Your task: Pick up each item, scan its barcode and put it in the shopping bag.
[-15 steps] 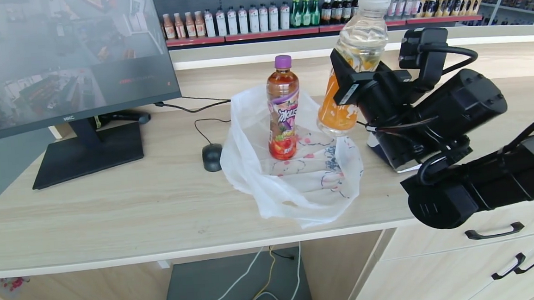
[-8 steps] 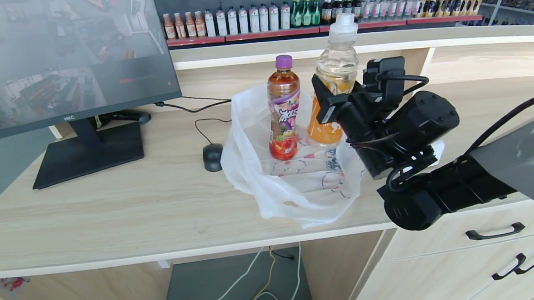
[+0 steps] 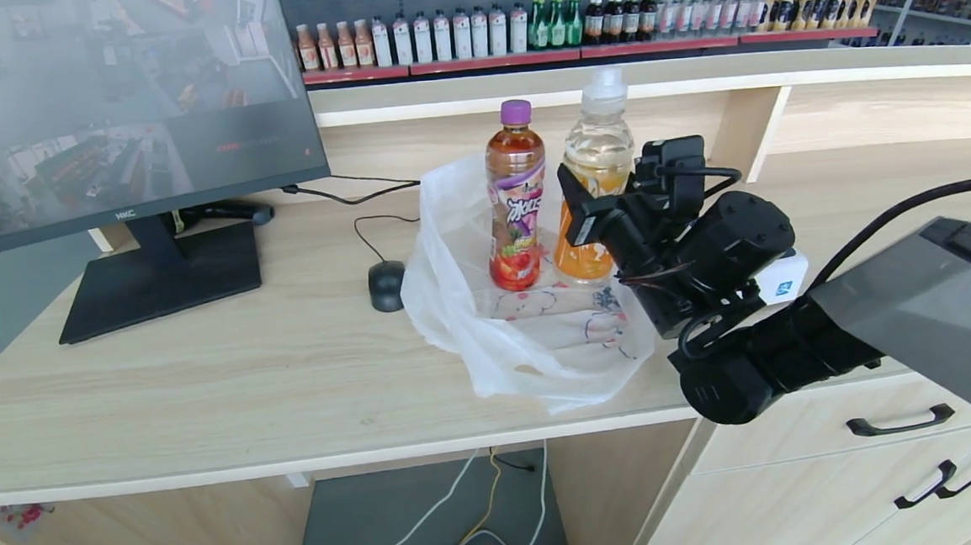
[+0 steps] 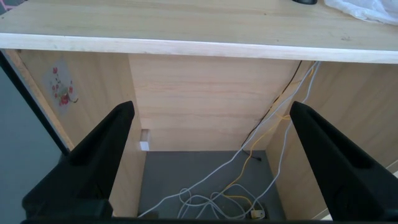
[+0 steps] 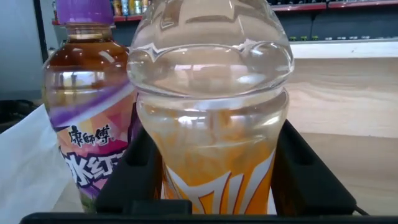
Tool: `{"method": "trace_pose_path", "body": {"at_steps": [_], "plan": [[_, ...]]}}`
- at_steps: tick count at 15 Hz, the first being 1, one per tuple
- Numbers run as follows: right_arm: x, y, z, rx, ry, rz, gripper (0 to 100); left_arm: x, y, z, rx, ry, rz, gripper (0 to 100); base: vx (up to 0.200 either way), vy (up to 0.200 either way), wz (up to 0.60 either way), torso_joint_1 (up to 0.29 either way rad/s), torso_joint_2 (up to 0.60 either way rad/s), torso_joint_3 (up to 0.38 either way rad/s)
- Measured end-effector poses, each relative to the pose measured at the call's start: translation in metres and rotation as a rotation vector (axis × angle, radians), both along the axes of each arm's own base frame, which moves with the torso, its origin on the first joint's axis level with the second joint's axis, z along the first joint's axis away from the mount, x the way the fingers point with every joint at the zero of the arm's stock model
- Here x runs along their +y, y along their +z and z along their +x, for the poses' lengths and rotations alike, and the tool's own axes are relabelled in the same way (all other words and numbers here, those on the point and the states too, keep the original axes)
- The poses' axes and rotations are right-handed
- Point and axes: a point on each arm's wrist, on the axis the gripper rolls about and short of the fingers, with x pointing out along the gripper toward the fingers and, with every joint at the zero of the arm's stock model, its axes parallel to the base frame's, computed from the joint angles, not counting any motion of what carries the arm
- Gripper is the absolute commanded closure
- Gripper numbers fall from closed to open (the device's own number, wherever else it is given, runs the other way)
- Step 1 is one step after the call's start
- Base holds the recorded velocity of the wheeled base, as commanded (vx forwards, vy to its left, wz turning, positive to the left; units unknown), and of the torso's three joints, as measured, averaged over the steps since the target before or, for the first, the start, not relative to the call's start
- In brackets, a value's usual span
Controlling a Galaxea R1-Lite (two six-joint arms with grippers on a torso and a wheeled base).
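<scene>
Right tool (image 3: 589, 205): clenched on the orange bottle's (image 3: 598, 143) lower body, at the bag's (image 3: 532, 345) far right side.
Orange bottle: stood upright, white cap up, base down in the bag, just beside the tea bottle (image 3: 515, 195).
Tea bottle: stood upright in the bag, purple cap up.
Bag: lay white and crumpled open on the bench (image 3: 206, 382), near the mouse (image 3: 386, 284).
Left tool (image 4: 211, 162): released, grasping nothing, below the bench's front edge.
</scene>
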Motion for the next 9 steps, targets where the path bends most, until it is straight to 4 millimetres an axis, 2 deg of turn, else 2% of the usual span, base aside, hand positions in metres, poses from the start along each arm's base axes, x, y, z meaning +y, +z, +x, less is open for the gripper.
{"method": "trace_pose_path", "body": {"at_steps": [9], "plan": [[0.002,-0.013,0.004,0.024,-0.002,-0.012,100,0.0,0.0,0.0,0.0,0.0,0.0,0,0.0,0.0,0.0,0.0,0.0,0.0]]}}
